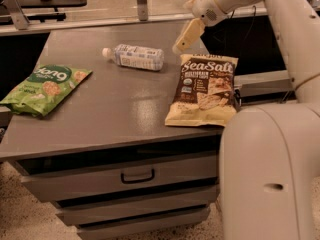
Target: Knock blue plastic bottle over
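Observation:
The blue plastic bottle (134,57) lies on its side on the grey table top (115,109), white cap pointing left, label facing up. My gripper (186,38) hangs above the table to the right of the bottle, just above the top edge of the brown snack bag, clear of the bottle. Its cream-coloured fingers point down and to the left.
A brown and yellow "Sea Salt" snack bag (204,90) lies flat at the table's right edge. A green snack bag (44,88) lies at the left edge. Drawers with a handle (137,176) sit under the top. My arm's large white links fill the right side.

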